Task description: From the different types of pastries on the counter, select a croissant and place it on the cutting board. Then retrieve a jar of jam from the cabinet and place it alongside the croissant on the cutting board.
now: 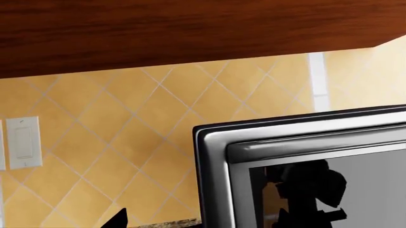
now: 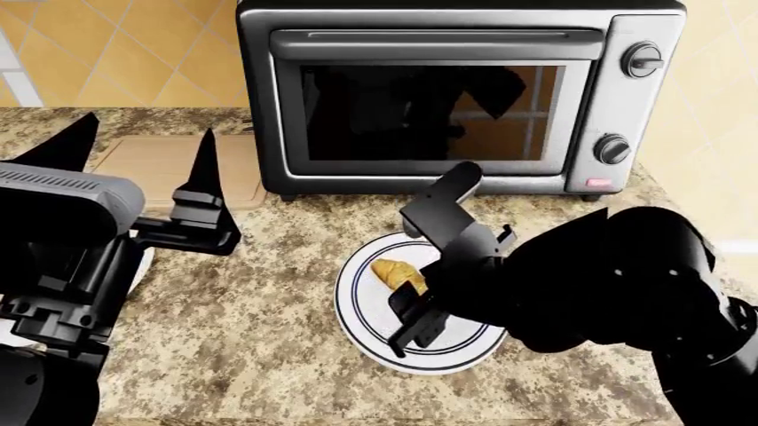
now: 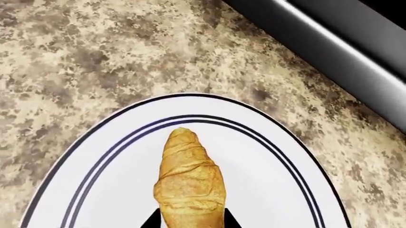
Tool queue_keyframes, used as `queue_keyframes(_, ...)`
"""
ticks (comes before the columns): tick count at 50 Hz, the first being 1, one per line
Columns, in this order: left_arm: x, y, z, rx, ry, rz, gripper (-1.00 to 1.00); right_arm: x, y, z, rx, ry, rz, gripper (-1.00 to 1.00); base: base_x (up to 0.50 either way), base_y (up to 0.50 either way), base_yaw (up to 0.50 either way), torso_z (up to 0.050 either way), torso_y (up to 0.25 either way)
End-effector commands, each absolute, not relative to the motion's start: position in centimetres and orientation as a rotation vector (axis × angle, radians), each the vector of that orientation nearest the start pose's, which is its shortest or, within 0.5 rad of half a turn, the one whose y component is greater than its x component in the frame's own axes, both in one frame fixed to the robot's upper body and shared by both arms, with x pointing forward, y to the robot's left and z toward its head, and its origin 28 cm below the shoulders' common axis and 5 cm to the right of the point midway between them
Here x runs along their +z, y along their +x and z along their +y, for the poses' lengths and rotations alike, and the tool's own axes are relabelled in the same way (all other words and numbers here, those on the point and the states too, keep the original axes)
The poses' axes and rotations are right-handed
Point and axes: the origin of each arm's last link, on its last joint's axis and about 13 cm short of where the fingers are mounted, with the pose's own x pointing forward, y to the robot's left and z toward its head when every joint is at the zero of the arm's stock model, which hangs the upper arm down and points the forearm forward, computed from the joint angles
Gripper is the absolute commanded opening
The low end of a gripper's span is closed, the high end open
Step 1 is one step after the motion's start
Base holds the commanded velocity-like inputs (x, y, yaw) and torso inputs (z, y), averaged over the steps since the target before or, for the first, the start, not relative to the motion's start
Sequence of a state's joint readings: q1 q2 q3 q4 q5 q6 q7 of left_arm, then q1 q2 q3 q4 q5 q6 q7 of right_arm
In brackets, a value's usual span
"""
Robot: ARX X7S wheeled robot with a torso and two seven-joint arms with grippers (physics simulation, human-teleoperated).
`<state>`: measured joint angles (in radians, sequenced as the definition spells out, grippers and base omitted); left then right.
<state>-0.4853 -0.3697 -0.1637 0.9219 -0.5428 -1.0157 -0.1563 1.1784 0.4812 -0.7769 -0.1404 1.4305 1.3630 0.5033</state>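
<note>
The golden ridged croissant [image 3: 189, 185] lies on a round white plate [image 3: 279, 166] with dark rings, on the speckled counter [image 2: 261, 302]. My right gripper [image 3: 192, 219] has its black fingertips pressed against both sides of the croissant's near end. In the head view the right gripper [image 2: 409, 306] covers part of the croissant [image 2: 395, 272] on the plate [image 2: 351, 311]. The tan cutting board [image 2: 154, 160] lies at the back left beside the oven. My left gripper [image 2: 145, 133] hangs open and empty above it, and the left wrist view also shows this gripper [image 1: 203, 219]. The jar of jam is out of view.
A silver toaster oven [image 2: 450, 98] stands at the back of the counter, just behind the plate. In the left wrist view the oven's corner [image 1: 304, 137], a wall switch [image 1: 22, 142] on yellow tiles and the brown cabinet underside [image 1: 190, 28] show.
</note>
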Motion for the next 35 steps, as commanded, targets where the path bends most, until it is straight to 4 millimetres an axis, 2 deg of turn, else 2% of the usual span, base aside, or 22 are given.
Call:
queue_keyframes(1,23.1,20.6,24.9,-0.092,0.082,-0.374,1.0,23.9,26.8,-7.6,0.62,-0.418,0.544,-1.0,0.0,0.0,0.0,0.0,0.0)
queue_keyframes(8,23.2,20.7,25.1,-0.086,0.08,-0.377,1.0,27.5,25.3,-8.1,0.615,-0.387,0.397,-1.0,0.0,0.0,0.0,0.0,0.0)
queue_keyframes(13,23.5,20.6,25.4,-0.073,0.082,-0.381,1.0,29.5,23.5,-8.4,0.617,-0.373,0.271,-1.0,0.0,0.0,0.0,0.0,0.0)
queue_keyframes(19,23.4,20.6,25.6,-0.063,0.087,-0.378,1.0,30.5,21.6,-9.1,0.563,-0.388,0.125,-1.0,0.0,0.03,0.0,0.0,0.0)
queue_keyframes(27,23.8,20.3,26.1,-0.052,0.091,-0.381,1.0,31.7,19.9,-9.8,0.514,-0.345,-0.009,-1.0,0.0,0.5,0.0,0.0,0.0)
queue_keyframes(35,24.4,20.0,26.3,-0.044,0.093,-0.391,1.0,32.7,19.2,-10.1,0.483,-0.338,-0.064,-1.0,0.0,0.5,0.0,0.0,0.0)
